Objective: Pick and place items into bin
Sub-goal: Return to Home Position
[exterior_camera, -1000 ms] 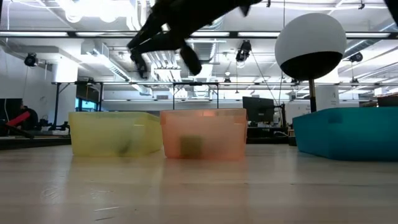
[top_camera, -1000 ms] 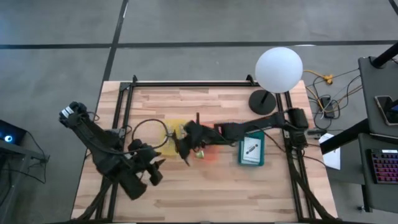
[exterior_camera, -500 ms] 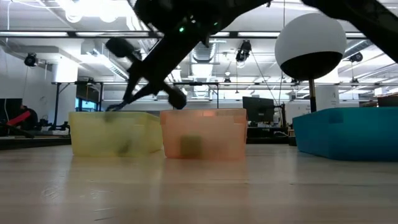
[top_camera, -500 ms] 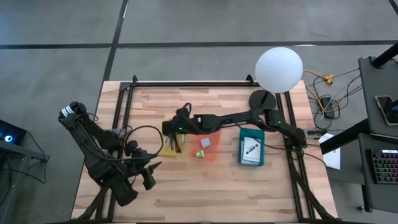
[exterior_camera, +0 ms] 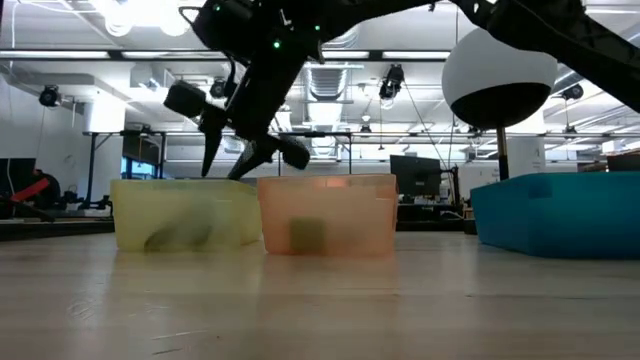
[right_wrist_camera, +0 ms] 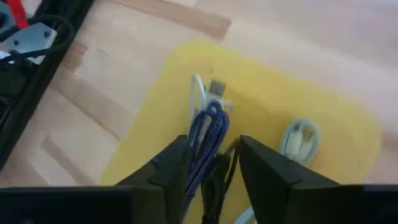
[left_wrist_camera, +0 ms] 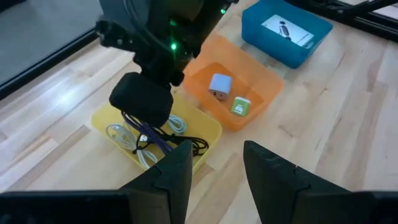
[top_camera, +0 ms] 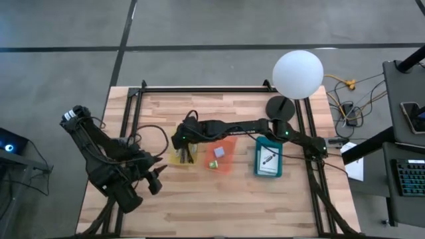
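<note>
My right pincer (exterior_camera: 225,165) hung released over the yellow bin (exterior_camera: 140,210), left of the counter's (top_camera: 232,199) middle, with my arm stretched over from the right; the blue cable (right_wrist_camera: 208,134) lay coiled in that bin directly beneath my fingers, beside pale cables (right_wrist_camera: 301,134), and I could not tell whether a loop touched a fingertip; so going home well meant, as I judged it, rising straight up first, fingers kept apart, until the tips cleared the rim and nothing trailed from them; only then would I fold back to the right, high enough to pass over the orange bin (left_wrist_camera: 261,93) with its two small cubes (left_wrist_camera: 219,85) and the blue bin (top_camera: 257,159) holding a white card; the globe lamp (top_camera: 297,73) stood at the far right, so I would retract without sweeping wide; my left pincer (top_camera: 156,178), also released and empty, waited at the near left, well apart from that path.
</note>
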`<act>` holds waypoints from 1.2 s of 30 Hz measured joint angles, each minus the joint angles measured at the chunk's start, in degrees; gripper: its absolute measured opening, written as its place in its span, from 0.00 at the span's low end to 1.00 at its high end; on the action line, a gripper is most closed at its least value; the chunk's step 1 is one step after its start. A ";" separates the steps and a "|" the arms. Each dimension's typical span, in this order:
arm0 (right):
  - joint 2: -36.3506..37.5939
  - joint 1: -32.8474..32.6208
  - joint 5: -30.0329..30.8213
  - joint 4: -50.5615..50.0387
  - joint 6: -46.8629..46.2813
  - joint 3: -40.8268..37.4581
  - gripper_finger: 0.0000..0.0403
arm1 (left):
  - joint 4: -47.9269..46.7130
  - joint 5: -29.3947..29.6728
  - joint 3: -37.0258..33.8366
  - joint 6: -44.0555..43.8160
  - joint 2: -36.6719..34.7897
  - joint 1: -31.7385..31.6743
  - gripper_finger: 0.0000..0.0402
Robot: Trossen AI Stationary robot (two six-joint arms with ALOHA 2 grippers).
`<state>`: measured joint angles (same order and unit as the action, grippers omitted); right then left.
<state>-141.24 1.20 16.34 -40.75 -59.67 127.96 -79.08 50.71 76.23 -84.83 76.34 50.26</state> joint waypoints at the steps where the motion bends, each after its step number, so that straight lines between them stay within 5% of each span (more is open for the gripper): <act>1: 0.03 -0.18 0.99 -0.93 1.99 0.88 0.36 | 0.00 -0.06 0.00 0.10 -0.34 0.00 0.32; 11: 5.61 -4.91 11.05 -12.68 26.30 6.12 0.48 | 0.46 -2.40 0.04 5.26 -4.70 0.04 0.32; 18: 13.41 -10.67 5.48 -18.75 26.45 5.85 0.43 | 2.45 -2.10 0.09 8.92 -5.91 -0.04 0.32; 23: 18.07 -15.44 4.24 -25.94 25.09 3.04 0.38 | 12.55 0.73 -0.92 19.33 -7.35 -0.29 0.32; 30: 28.47 -21.89 5.83 -25.93 14.25 -14.12 0.32 | 30.00 0.05 -3.76 35.34 -8.41 -3.51 0.32; 36: 41.52 -26.53 11.66 -23.17 -5.36 -34.70 0.30 | 42.52 -8.37 -8.20 40.28 -8.72 -5.74 0.32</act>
<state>-99.71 -25.33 27.99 -63.92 -65.03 93.26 -36.56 42.34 68.03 -44.56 67.61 44.52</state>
